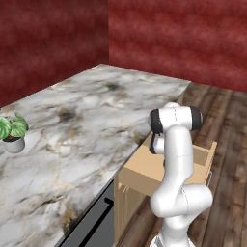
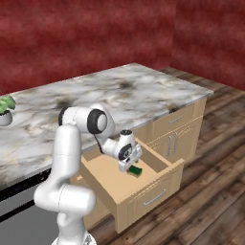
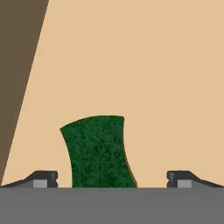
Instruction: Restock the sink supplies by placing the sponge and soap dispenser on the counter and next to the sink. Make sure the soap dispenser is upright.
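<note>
Even flat rendered light, soft shadows, slight blur.

A: How many sponges in the drawer (image 2: 143,189)?
B: One green sponge (image 2: 136,171), and one drawer open.
A: Plants?
B: One potted plant (image 1: 13,130) on the counter (image 1: 91,125), far from the drawer

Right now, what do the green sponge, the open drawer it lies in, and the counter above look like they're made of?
Sponge: likely soft foam with a coarse matte scrub face; its dark green surface looks speckled and grainy. Drawer: light wood or wood-look board, smooth and matte, an even tan with no visible grain. Counter: marble or marble-look stone, seemingly polished, white-grey with brown and dark veining.
</note>
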Robot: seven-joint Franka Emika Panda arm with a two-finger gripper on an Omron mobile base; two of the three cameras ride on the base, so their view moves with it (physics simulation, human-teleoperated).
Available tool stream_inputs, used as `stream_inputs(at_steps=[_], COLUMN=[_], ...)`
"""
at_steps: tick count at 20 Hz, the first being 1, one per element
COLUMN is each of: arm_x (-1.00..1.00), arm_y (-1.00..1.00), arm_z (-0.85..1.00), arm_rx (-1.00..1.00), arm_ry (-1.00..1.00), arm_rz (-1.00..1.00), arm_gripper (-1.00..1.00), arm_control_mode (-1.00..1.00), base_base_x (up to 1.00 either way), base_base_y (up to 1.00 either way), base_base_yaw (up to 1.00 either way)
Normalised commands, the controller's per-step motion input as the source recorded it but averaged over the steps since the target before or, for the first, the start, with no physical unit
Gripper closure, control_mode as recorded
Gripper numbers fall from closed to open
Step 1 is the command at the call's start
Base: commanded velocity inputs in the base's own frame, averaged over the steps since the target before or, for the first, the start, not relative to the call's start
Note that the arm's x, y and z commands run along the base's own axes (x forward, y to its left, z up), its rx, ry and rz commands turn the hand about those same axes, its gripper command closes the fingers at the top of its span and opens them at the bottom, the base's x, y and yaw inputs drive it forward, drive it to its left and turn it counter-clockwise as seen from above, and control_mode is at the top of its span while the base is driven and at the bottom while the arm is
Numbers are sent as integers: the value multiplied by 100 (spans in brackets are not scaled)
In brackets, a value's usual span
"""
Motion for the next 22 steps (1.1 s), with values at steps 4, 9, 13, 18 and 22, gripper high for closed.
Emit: stream_inputs(at_steps=[4,9,13,18,22], arm_x=[-20,2,10,9,12], arm_y=[0,0,0,-7,-8], arm_z=[-22,-13,-12,-4,-5], arm_rx=[0,0,0,0,0], arm_ry=[0,0,0,0,0], arm_rz=[0,0,1,2,2], arm_gripper=[-100,-100,-100,-100,-100], arm_control_mode=[-100,-100,-100,-100,-100], base_base_x=[0,0,0,0,0], base_base_y=[0,0,0,0,0], base_base_yaw=[0,0,0,0,0])
